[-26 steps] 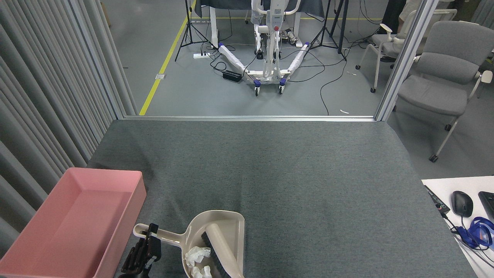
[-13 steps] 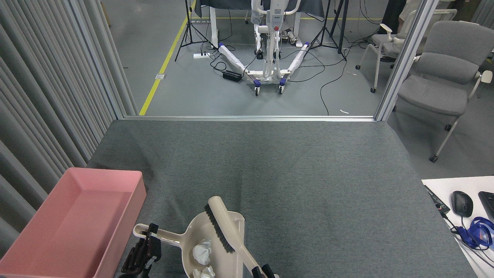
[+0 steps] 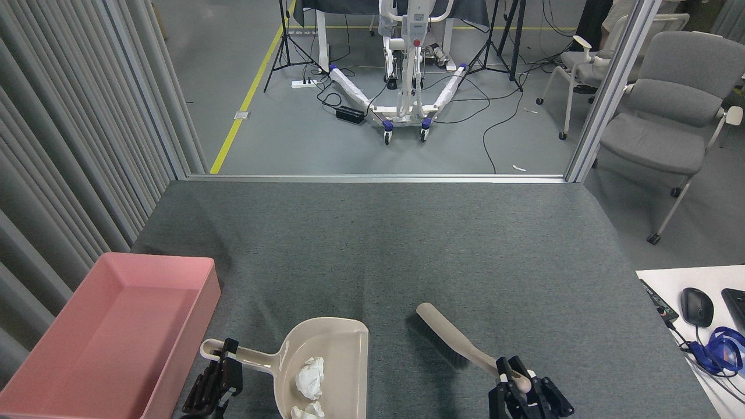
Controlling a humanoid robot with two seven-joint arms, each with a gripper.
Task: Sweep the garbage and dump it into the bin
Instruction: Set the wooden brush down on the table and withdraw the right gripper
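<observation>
- The bin sits at far left with nothing in it.
- Our left gripper clamps the dustpan handle; the garbage lies inside it.
- Our right gripper grips the brush.

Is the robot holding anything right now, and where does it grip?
Left hand holds the dustpan by its handle; right hand holds the brush by its handle end.

The grey felt counter carries a pink bin at its near left corner and a beige dustpan beside it at the near edge.
</observation>
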